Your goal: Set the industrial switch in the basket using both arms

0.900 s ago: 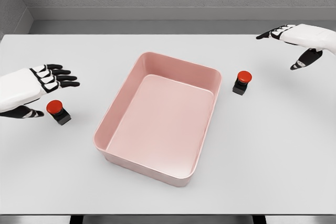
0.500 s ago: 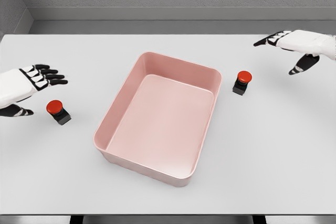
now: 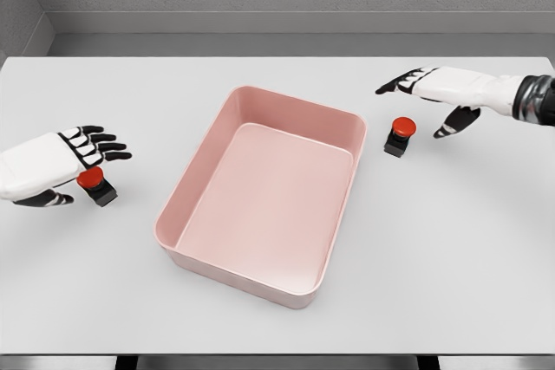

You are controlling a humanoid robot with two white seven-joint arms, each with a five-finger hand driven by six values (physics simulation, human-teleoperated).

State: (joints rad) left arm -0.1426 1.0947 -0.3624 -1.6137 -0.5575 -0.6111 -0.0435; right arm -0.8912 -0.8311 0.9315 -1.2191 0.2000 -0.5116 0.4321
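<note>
A pink rectangular basket (image 3: 260, 197) sits at the middle of the white counter (image 3: 434, 249), turned slightly, and holds nothing. Two red-capped industrial switches rest on the counter outside it: the left switch (image 3: 94, 185) well to the basket's left, the right switch (image 3: 399, 135) just beside its far right corner. The left hand (image 3: 52, 166) hovers at the left switch, fingers (image 3: 100, 146) spread and gripping nothing, partly overlapping the cap. The right hand (image 3: 442, 91) hangs just above and behind the right switch, fingers extended and relaxed; its forearm is cut off at the frame's edge.
</note>
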